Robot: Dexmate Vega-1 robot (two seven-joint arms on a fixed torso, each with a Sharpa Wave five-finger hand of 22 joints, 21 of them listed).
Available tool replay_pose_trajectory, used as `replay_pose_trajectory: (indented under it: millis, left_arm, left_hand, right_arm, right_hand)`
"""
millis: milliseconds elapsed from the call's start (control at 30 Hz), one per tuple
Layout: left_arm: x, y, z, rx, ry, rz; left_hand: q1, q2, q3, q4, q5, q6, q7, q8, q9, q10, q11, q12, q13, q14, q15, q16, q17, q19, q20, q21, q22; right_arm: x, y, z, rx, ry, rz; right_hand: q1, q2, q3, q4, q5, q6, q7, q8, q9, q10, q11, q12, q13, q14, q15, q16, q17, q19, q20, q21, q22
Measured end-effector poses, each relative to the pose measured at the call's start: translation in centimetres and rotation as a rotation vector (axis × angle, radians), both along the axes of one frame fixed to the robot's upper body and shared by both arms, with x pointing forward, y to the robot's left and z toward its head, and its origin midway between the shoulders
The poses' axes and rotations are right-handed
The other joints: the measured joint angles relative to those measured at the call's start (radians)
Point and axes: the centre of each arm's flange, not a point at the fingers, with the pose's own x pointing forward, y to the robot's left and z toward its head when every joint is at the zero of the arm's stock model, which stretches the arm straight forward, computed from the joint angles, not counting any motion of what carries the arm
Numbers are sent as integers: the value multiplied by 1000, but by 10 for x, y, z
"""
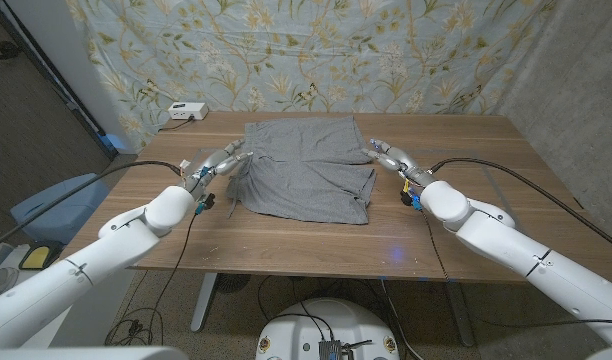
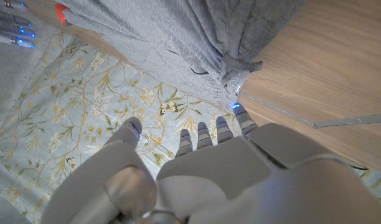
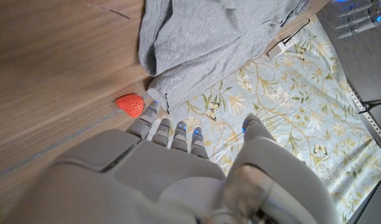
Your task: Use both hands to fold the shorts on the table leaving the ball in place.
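Grey shorts [image 1: 306, 170] lie spread on the middle of the wooden table [image 1: 486, 150], with the hem side partly doubled over. My left hand [image 1: 224, 160] reaches to their left edge with its fingers straight and the thumb apart, holding nothing. In the left wrist view the fingertips [image 2: 237, 112] stop just short of a bunched corner of the shorts [image 2: 178, 31]. My right hand [image 1: 386, 155] mirrors it at the right edge, also empty. A small red strawberry-shaped thing [image 3: 131, 104] sits on the table beside the right fingertips [image 3: 152, 111] and the shorts' corner [image 3: 209, 37].
A white box [image 1: 187, 111] with a cable stands at the table's back left. A floral cloth [image 1: 306, 50] hangs behind the table. Bare wood lies in front of the shorts and off to both sides.
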Motion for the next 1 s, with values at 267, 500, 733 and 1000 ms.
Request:
replay_pose_trajectory:
  millis: [267, 500, 733, 1000]
  left_arm:
    - [-9, 8, -8, 111, 50, 54]
    - [-18, 9, -9, 177, 60, 62]
    - [-22, 11, -10, 275, 87, 100]
    - [-23, 14, -13, 363, 118, 144]
  left_hand:
    - [8, 0, 3, -10, 0, 2, 2, 0, 0, 0, 0, -4, 0, -6, -6, -8, 0, 0, 0, -8, 0]
    - [39, -13, 5, -39, -4, 29, 0, 5, 0, 9, -9, -8, 0, -9, -13, -8, 0, 0, 0, -8, 0]
    - [63, -29, 8, -70, -4, 43, -7, 5, 0, 14, -22, -8, 0, 0, -21, -8, 0, 0, 0, -15, -3]
    - [87, -43, 6, -98, -8, 43, -15, 5, 0, 0, -36, -20, 0, -6, -27, -8, 0, -4, -4, -15, -3]
  right_arm:
    - [-29, 28, -18, -86, 7, 10]
    - [-38, 31, -26, -145, -1, -38]
    - [-61, 52, -41, -209, -2, -29]
    - [-76, 66, -55, -257, 5, -34]
  right_hand:
    - [15, 5, 11, -3, -8, 12, 5, 7, 0, 7, -7, 0, 0, 8, -4, 0, 0, 1, -2, 0, 0]
    - [44, -10, 32, -24, -8, 35, 10, 9, 0, 36, -8, 6, 0, 31, -13, 0, 0, 25, 0, 8, -3]
    - [76, -18, 52, -45, -14, 61, 10, 11, 0, 56, 2, 10, 0, 50, -21, 0, -3, 42, 5, 8, -3]
    - [105, -21, 67, -67, -14, 84, 9, 15, 0, 68, 0, 10, 0, 65, -30, 0, -3, 59, 3, 15, -3]
